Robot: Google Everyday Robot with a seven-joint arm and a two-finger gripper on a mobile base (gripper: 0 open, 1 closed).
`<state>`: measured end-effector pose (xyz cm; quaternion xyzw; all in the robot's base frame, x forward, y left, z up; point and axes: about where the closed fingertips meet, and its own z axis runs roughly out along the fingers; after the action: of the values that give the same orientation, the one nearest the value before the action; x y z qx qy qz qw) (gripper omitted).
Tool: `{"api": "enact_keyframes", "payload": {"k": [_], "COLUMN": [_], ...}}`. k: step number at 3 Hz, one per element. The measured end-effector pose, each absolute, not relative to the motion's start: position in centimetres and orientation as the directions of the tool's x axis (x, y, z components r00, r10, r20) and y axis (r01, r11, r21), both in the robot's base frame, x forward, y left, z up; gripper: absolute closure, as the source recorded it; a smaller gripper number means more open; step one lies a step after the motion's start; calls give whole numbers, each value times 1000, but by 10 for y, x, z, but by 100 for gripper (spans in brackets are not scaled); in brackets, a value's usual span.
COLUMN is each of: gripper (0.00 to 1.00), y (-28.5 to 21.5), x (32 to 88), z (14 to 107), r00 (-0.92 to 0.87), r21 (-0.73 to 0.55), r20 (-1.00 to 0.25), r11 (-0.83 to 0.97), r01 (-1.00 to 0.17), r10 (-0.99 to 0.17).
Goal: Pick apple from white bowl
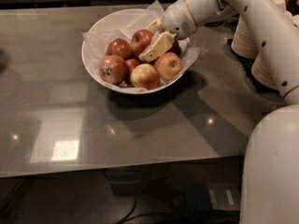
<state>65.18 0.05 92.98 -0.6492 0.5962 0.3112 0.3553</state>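
I see the glossy grey tabletop [70, 101] carrying the wide, round white bowl [85, 59], which is lined with crinkled white paper [156, 8]. My white arm [261, 27] reaches in from the right, past stacked tan paper plates [243, 37]. The gripper [149, 41] sits low over the bowl's back right, its cream jaws clenched on an apple. The round deep-red apple [139, 37] lies at the back of the heap, right at their tips. It shows no long axis, and its stem hollow faces upward. Paler yellow-and-red apples [145, 76] sit in front.
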Motion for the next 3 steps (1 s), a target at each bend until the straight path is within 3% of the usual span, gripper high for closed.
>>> {"api": "enact_keyframes", "payload": {"k": [2, 3], "gripper": [100, 100], "y": [-14, -9], "x": [639, 618], "z": [973, 1001], "r00": [171, 205], "r21": [-177, -213], "r20": [-913, -907], "r11": [-18, -18], "r01": [-984, -977], "r10": [-371, -368]}}
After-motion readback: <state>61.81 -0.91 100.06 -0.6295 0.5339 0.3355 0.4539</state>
